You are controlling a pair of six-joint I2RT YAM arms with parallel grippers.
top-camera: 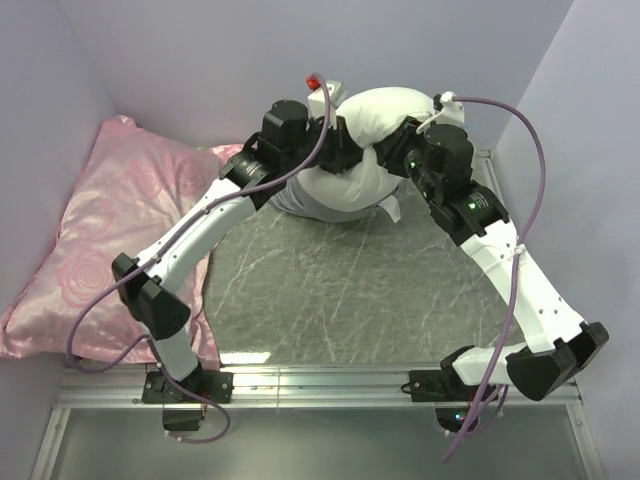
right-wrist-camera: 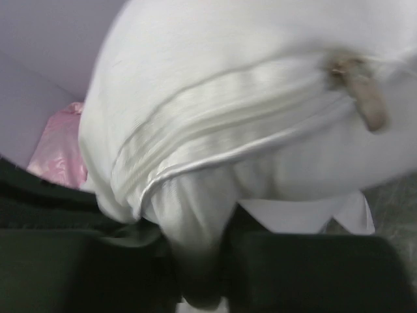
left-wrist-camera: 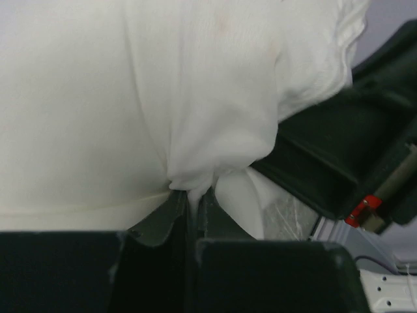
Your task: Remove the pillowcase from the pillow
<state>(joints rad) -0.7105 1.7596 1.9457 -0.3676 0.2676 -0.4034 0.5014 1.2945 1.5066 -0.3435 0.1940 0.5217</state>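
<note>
Plump white pillow (top-camera: 385, 115) pinched by left gripper (left-wrist-camera: 193, 202) and right gripper (right-wrist-camera: 199, 261); silver-grey fabric pillowcase (top-camera: 290, 200) bunched beneath, nearer left arm (top-camera: 200, 225).

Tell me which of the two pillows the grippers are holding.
The plain white pillow, pinched by the left gripper and right gripper; the pink rose-patterned pillow lies ungripped on the left.

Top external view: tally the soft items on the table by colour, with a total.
white pillow: 1
pink rose-patterned pillow: 1
grey pillowcase: 1
Total: 3
</note>
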